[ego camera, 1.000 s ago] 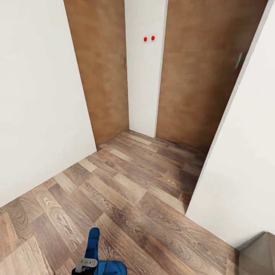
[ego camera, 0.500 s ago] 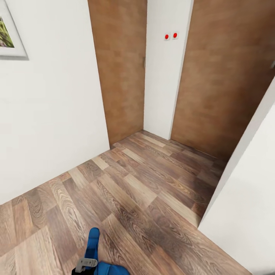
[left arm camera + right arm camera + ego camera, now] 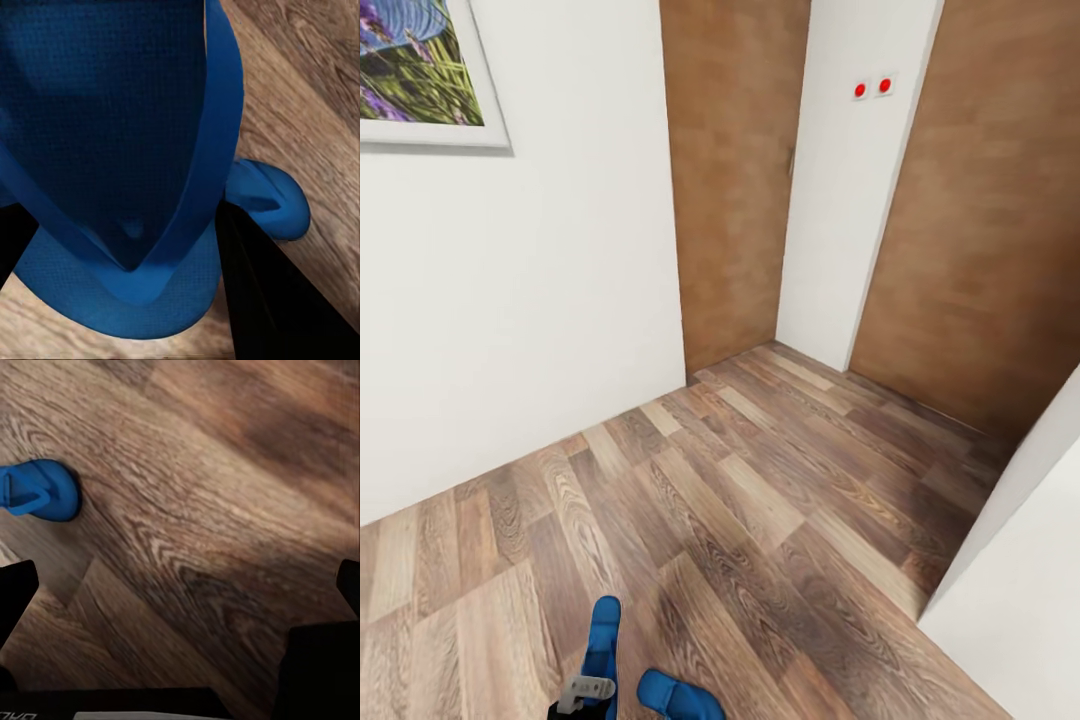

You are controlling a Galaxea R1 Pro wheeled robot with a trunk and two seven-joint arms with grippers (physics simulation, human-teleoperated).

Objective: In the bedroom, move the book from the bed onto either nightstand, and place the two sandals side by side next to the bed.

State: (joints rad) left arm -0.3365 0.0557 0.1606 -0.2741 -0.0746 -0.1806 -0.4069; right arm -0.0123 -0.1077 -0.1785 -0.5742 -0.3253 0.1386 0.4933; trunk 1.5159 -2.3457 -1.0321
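Observation:
One blue sandal point(image 3: 601, 632) hangs roughly level at the bottom edge of the head view, with my left gripper point(image 3: 586, 692) shut on it. In the left wrist view that sandal point(image 3: 127, 127) spreads between the dark fingers point(image 3: 262, 300), straps facing the camera. The second blue sandal point(image 3: 678, 697) lies on the plank floor just right of the held one, and its toe end point(image 3: 270, 199) appears past the held sandal. From the right wrist the sandal point(image 3: 37, 491) is on the floor, and my right gripper point(image 3: 180, 600) hangs open above bare planks. Bed, book and nightstands are out of view.
A white wall point(image 3: 540, 300) with a framed picture point(image 3: 420, 70) rises at the left. Two brown wooden doors point(image 3: 735, 180) point(image 3: 990, 230) flank a white wall strip with two red dots point(image 3: 871, 88). Another white wall corner point(image 3: 1020, 560) juts in at the right. Wood-plank floor point(image 3: 740, 500) lies between.
The camera has turned left: doors and red dots slid right and the framed picture came into view. The floor sandal now shows apart from the held one. My left gripper keeps its hold.

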